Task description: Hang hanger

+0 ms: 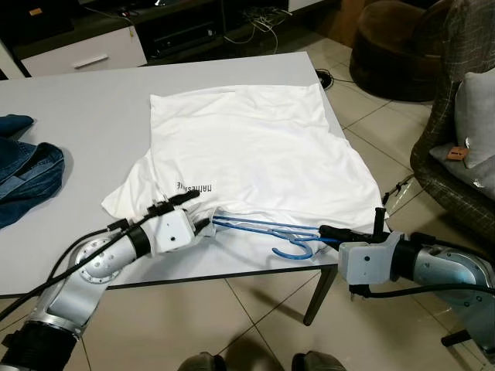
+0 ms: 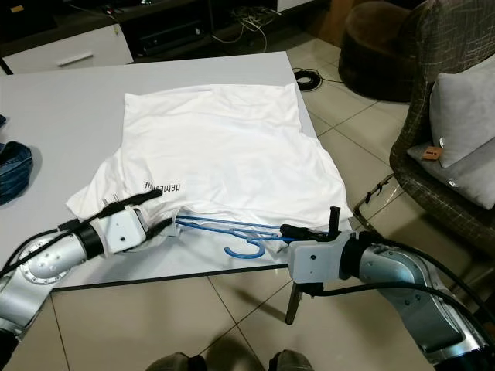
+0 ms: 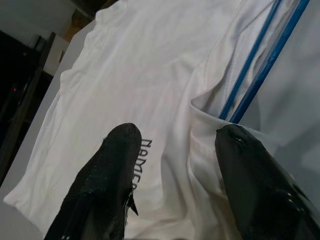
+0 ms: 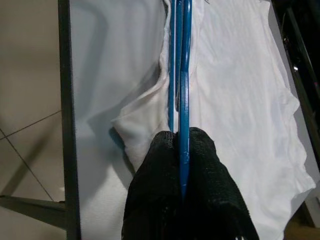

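White T-shirt (image 1: 247,147) lies spread flat on the grey table (image 1: 77,116), collar toward the robot, with grey printed lettering (image 1: 195,187) near the collar. The blue wire hanger (image 1: 267,228) lies at the table's near edge, one end tucked into the shirt's neck opening, its hook (image 1: 292,251) on bare tabletop.

Right gripper (image 4: 181,145): fingers clenched on the hanger's blue wires, which run straight out ahead of the fingertips and into the neck opening.

Left gripper (image 3: 175,145): fingers spread apart, grasping nothing. Collar edge and lettering lie between them; the hanger wires emerge just beyond one fingertip (image 3: 235,137).

Folded blue jeans (image 1: 23,174) sit on the table, well apart from both grippers. Wicker armchair with grey cushion (image 1: 472,116) stands beyond the table's right edge.
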Tool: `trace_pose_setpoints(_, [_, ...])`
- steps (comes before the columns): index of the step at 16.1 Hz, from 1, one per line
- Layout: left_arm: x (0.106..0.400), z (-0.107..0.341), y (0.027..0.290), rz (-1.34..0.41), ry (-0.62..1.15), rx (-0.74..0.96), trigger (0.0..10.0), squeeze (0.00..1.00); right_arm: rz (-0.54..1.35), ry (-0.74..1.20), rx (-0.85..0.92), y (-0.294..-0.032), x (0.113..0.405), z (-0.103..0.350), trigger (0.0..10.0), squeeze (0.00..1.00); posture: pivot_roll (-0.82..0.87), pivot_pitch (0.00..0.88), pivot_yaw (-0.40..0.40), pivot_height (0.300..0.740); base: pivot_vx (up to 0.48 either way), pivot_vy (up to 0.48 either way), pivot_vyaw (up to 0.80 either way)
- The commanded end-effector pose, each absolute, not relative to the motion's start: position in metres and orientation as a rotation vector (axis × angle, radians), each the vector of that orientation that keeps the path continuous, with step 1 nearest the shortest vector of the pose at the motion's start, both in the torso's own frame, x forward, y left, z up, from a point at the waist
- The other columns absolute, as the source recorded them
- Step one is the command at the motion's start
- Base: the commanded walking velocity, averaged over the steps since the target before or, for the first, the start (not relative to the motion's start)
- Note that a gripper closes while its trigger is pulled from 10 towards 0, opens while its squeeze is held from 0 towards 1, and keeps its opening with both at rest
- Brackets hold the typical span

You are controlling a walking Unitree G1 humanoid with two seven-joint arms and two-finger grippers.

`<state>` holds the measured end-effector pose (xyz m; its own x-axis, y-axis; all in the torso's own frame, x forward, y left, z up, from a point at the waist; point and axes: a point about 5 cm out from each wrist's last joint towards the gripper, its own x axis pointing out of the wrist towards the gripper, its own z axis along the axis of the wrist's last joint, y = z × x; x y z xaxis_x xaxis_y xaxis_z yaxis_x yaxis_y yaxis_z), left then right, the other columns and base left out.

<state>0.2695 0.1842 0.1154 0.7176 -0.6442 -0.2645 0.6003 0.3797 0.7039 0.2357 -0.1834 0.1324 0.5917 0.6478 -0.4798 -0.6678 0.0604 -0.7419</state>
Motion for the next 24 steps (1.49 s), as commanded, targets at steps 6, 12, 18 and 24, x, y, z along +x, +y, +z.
trace_pose_setpoints(6, [0.267, 0.113, 0.179, -0.842, -0.104, 0.894, 10.0, 0.00, 1.016, 0.010, -1.133, -0.177, 0.233, 0.133, 10.0, 0.00, -0.10, 0.110, 0.097, 0.740, 0.000, 0.000, 0.00])
trace_pose_setpoints(12, [0.258, 0.114, 0.169, -0.990, -0.134, 0.877, 0.0, 0.00, 1.010, 0.011, -1.138, -0.177, 0.236, 0.133, 10.0, 0.00, -0.11, 0.102, 0.093, 0.740, 0.000, 0.000, 0.00])
trace_pose_setpoints(18, [0.257, 0.117, 0.163, -1.048, -0.146, 0.829, 0.0, 0.00, 0.993, 0.010, -1.138, -0.178, 0.238, 0.136, 10.0, 0.00, -0.11, 0.100, 0.092, 0.740, 0.000, 0.000, 0.00])
trace_pose_setpoints(24, [0.270, 0.132, 0.181, -0.876, -0.161, 0.920, 10.0, 0.00, 0.992, 0.015, -1.135, -0.179, 0.239, 0.134, 10.0, 0.00, -0.10, 0.096, 0.085, 0.740, 0.000, 0.000, 0.00])
